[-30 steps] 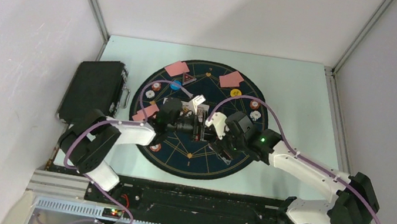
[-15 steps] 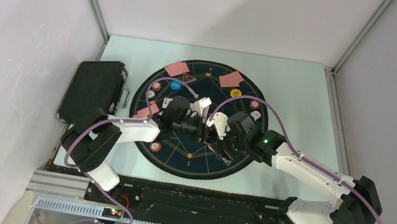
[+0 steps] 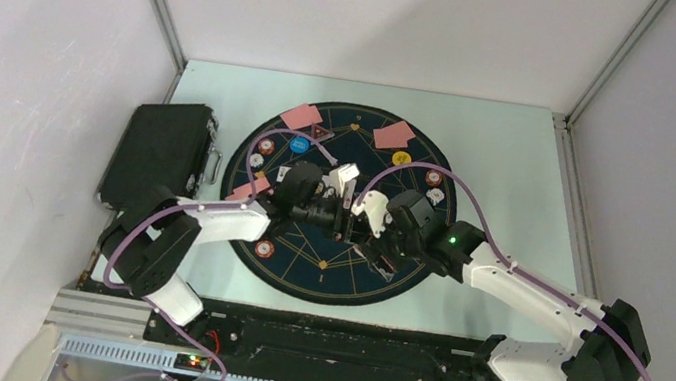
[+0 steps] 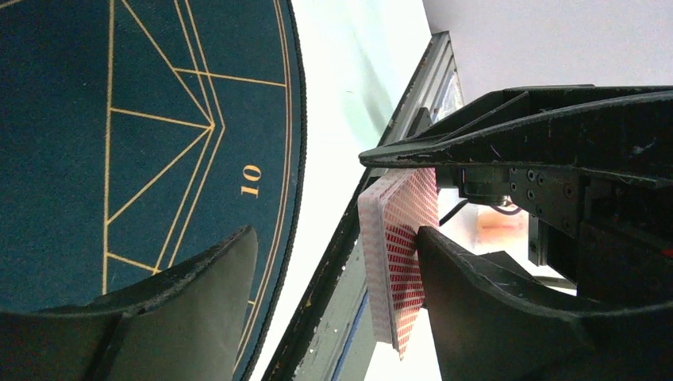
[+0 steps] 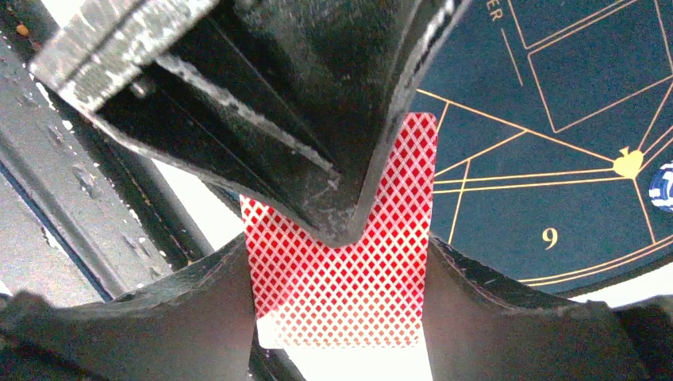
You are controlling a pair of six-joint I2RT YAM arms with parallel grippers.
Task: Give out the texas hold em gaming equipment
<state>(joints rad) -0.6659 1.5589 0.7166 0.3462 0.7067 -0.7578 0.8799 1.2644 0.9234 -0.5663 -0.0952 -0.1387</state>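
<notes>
Cards (image 5: 341, 302) red-diamond-backed; mat (image 4: 79, 119) navy, gold lines

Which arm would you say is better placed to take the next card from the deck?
Left: the left gripper is open around the deck, while the right gripper is occupied holding it.

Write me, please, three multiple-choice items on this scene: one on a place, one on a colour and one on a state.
1. Relative to the round mat, where is the black case?
A. on it
B. to its left
C. to its right

2. What colour is the chip beside the red triangular token?
A. green
B. black
C. blue

3. What state is the right gripper in?
A. shut on the card deck
B. open and empty
C. shut on a chip

Answers:
1 B: the case sits off the mat's left edge.
2 C: the top view shows it blue.
3 A: the right wrist view shows the deck clamped on both sides.
</notes>
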